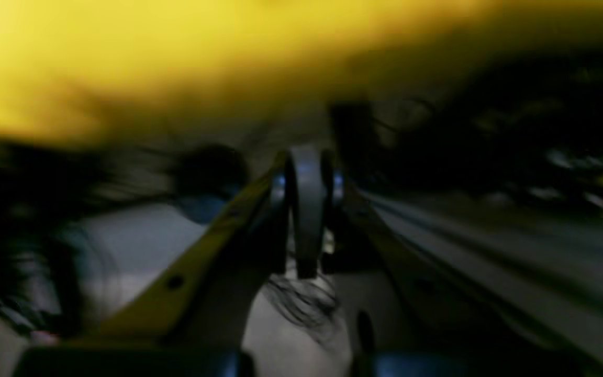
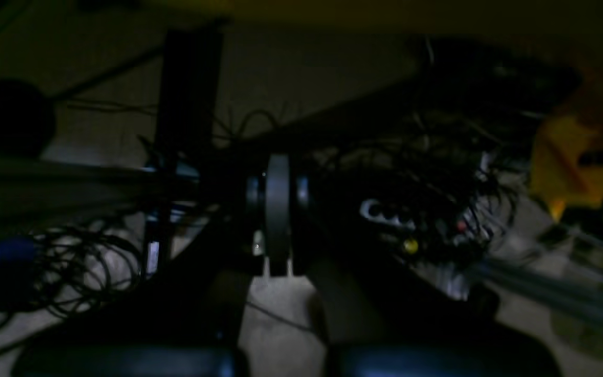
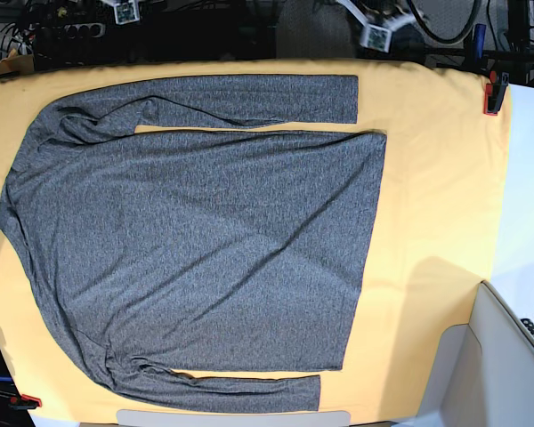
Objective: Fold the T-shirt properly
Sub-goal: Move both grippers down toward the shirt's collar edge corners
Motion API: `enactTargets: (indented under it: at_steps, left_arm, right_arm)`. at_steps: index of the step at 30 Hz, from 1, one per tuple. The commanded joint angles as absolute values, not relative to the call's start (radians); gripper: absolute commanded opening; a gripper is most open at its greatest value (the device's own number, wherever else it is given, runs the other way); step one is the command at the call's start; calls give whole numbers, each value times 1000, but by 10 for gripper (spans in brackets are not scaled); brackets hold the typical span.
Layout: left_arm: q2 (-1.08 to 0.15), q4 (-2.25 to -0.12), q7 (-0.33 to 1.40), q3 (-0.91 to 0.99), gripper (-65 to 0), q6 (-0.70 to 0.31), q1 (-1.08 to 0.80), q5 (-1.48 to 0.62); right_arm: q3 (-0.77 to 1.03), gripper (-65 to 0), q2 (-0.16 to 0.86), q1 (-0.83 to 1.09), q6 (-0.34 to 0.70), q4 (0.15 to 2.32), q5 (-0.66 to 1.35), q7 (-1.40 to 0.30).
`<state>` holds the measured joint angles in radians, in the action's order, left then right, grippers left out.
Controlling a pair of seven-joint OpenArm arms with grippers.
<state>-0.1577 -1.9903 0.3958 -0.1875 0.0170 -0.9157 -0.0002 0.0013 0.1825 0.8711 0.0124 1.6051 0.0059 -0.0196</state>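
Base view: T-shirt (image 3: 196,249) is laid flat on the yellow-orange table cloth (image 3: 436,178), spread out and unfolded, covering most of the left and centre of the cloth. No fold has been started, so the task is judged to be at its very beginning, with both arms moving off the table. Neither gripper is seen over the cloth in this view. Left gripper (image 1: 306,209) is shown in the left wrist view with its fingers pressed together on nothing; the picture is blurred, with yellow cloth across the top and floor below. Right gripper (image 2: 278,209) is likewise seen fully closed and empty in the right wrist view, which is dark, with cables (image 2: 81,267) and stand parts behind it. Long axis of the shirt runs left to right across the base view: the shoulder and neck end is pointed at the left edge, the straight hem at the right, near the cloth's middle. One sleeve (image 3: 249,98) is laid along the top edge of the body, the other (image 3: 240,391) along the bottom edge, both parallel to the long axis and with cuffs toward the right. Next move is judged to call for both grippers to be opened and brought onto the cloth, then a sleeve or side edge pinched and carried inward over the body. Thin knit is expected to bunch, so a shallow pinch at the edge is advised.
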Motion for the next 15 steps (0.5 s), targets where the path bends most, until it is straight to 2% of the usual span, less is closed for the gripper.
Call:
enactTargets:
  at_steps: [1, 4, 9, 15]
  left_arm:
    - [-168, -2031, 406, -211, -649, 2, -932, -4]
    - [-206, -2061, 433, -257, -649, 2, -926, -4]
    - [-277, -2066, 438, -328, -644, 2, -880, -4]
    - [-317, -2068, 438, -325, -552, 2, -855, -4]
  right_arm:
    - [5, -650, 186, 892, 7, 1643, 10, -22]
    - [5, -650, 180, 892, 7, 1712, 19, -35]
    - [5, -650, 177, 914, 12, 1863, 214, -36]
    - [8, -650, 206, 937, 12, 1951, 433, -30]
